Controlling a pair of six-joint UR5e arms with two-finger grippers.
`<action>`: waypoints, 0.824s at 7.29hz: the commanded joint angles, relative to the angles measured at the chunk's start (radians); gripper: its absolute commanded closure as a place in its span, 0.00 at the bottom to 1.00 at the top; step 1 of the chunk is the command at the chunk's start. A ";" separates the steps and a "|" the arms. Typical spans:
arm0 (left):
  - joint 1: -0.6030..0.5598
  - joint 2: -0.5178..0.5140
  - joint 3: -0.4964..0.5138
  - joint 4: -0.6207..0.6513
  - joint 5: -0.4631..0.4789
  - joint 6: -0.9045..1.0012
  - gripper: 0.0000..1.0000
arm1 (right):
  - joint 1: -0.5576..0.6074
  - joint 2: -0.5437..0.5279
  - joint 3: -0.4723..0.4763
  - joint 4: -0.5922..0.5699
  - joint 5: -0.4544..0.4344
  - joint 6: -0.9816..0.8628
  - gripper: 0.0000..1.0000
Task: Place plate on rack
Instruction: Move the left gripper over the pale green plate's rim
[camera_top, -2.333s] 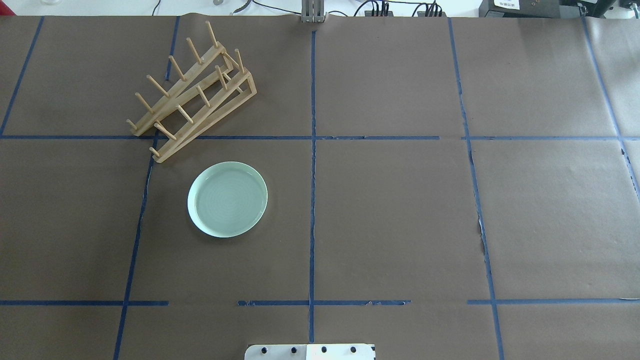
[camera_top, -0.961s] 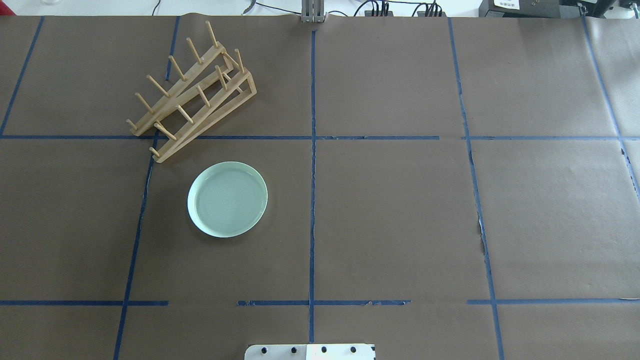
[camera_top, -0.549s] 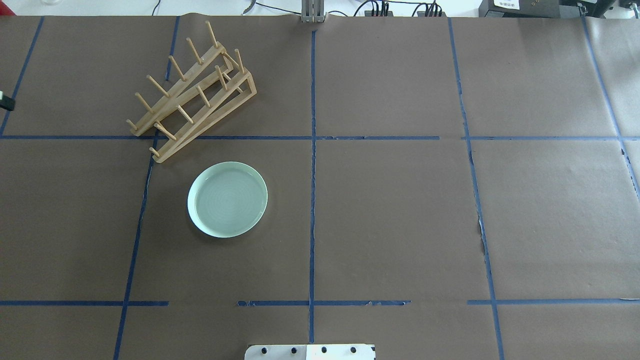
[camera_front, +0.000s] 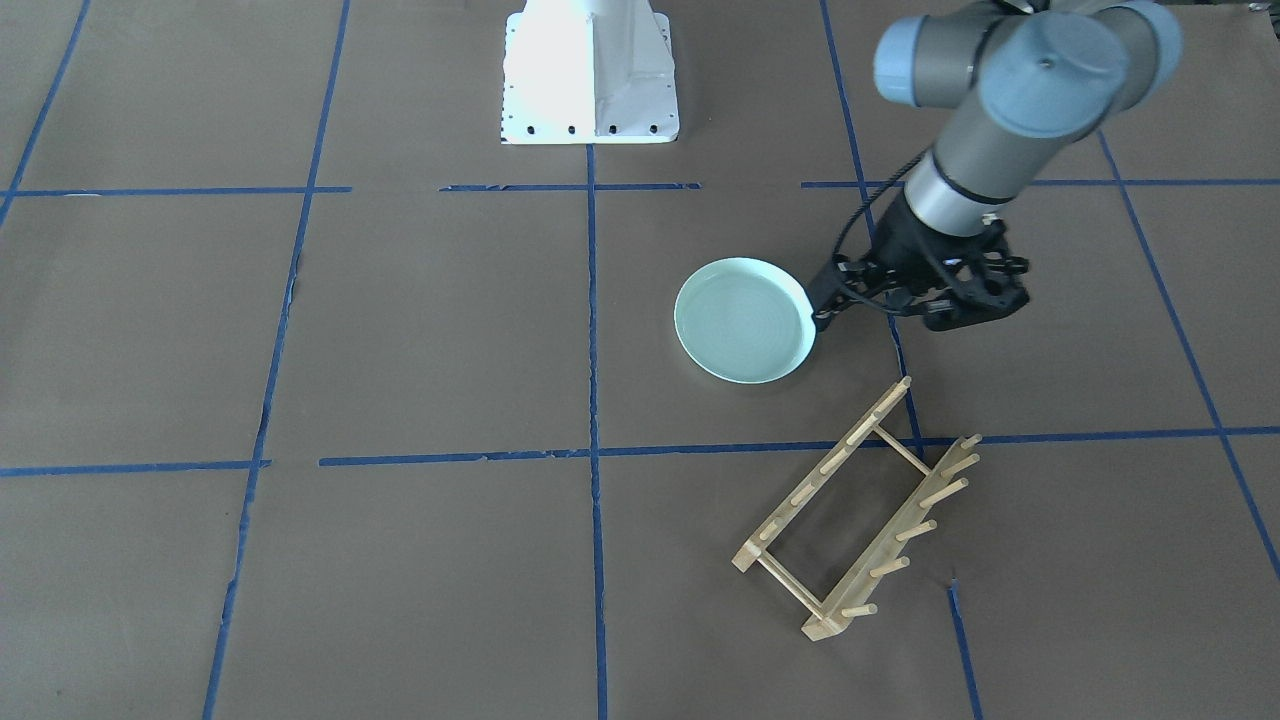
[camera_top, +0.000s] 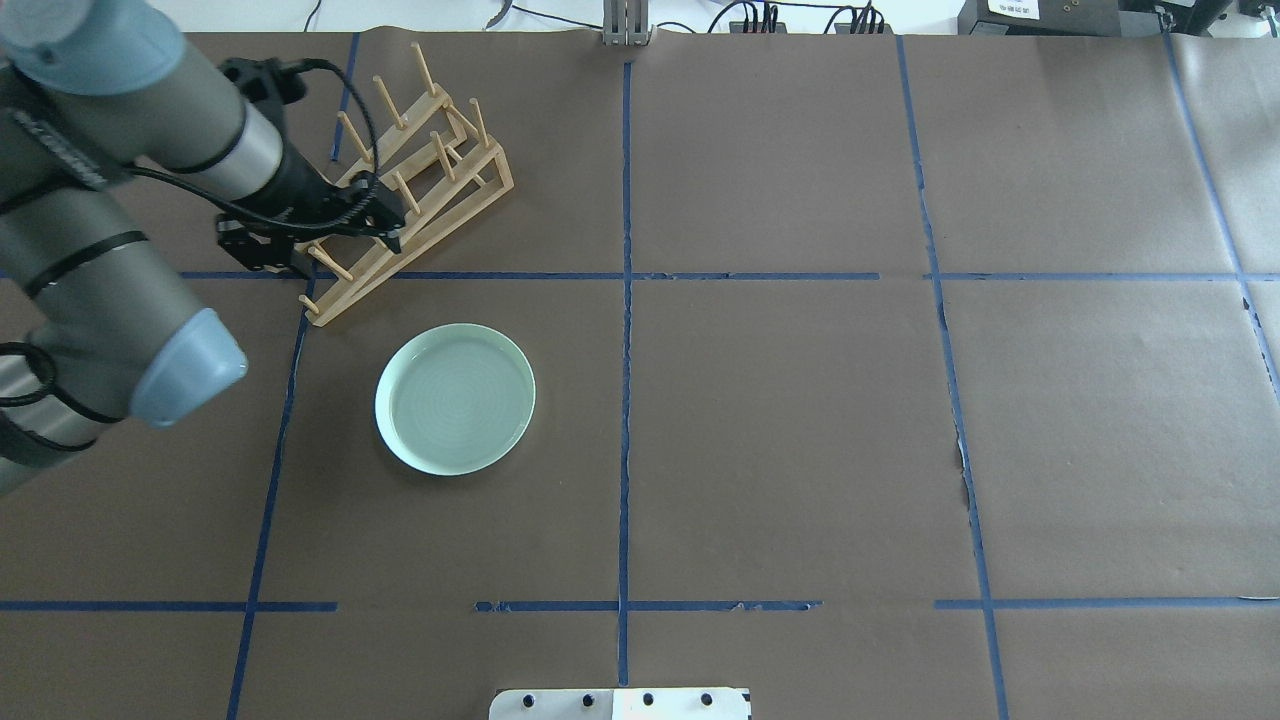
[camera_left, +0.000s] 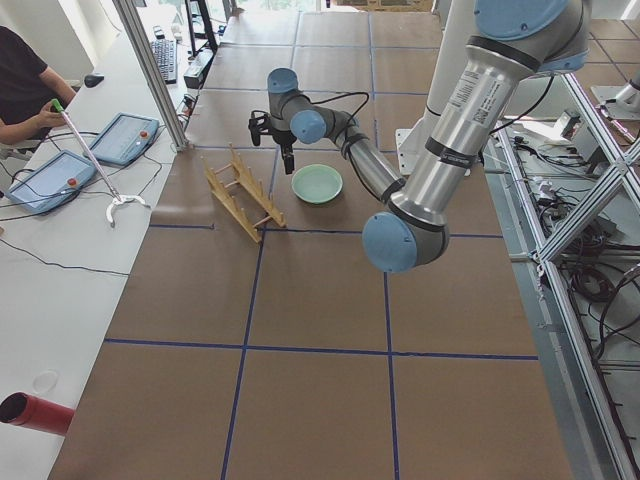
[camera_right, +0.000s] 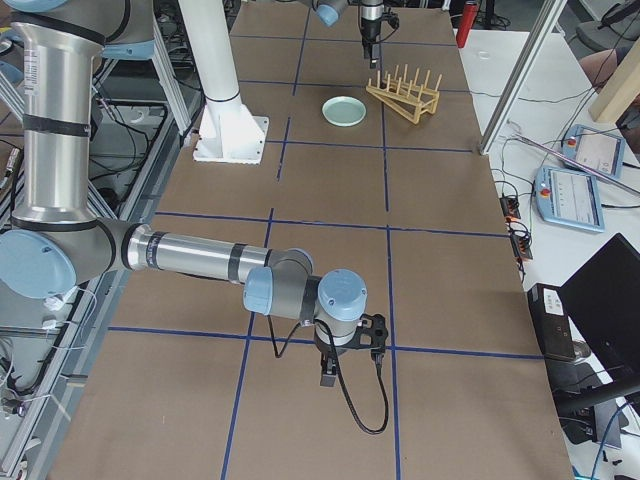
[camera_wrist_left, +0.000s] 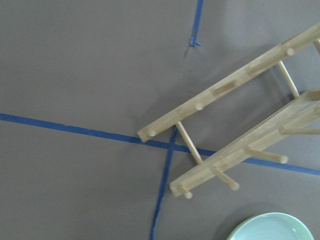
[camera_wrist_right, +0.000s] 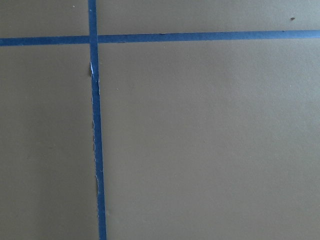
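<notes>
Brown paper covers the table (camera_top: 800, 450), matte and creased, crossed by blue tape (camera_top: 626, 400) in a grid. The left arm (camera_top: 90, 250), grey tube with pale blue caps, reaches over the table's left half. The right arm (camera_right: 190, 255) bends low over bare paper, well apart from the task's things.

The rack (camera_front: 862, 578) is light wood, two rails of upright round pegs joined by thin crossbars. It stands diagonally on the paper with nothing in its slots. The plate (camera_top: 455, 398) is round, pale mint and low-rimmed, with faint rings inside. It lies flat, empty and face up, near the rack's end without touching it.

The left gripper (camera_front: 822, 300) hangs above the paper close to the plate's rim and the rack's end, holding nothing; it is spread wide open. The right gripper (camera_right: 328, 378) points down at paper, and it is wide open too.
</notes>
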 joint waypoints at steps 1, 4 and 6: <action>0.143 -0.171 0.155 0.058 0.098 -0.023 0.00 | 0.000 0.000 0.000 0.000 0.000 0.000 0.00; 0.256 -0.250 0.294 0.055 0.222 -0.021 0.10 | 0.000 0.000 0.000 0.000 0.000 0.000 0.00; 0.280 -0.245 0.302 0.053 0.222 -0.018 0.20 | 0.000 0.000 0.000 0.000 0.000 0.000 0.00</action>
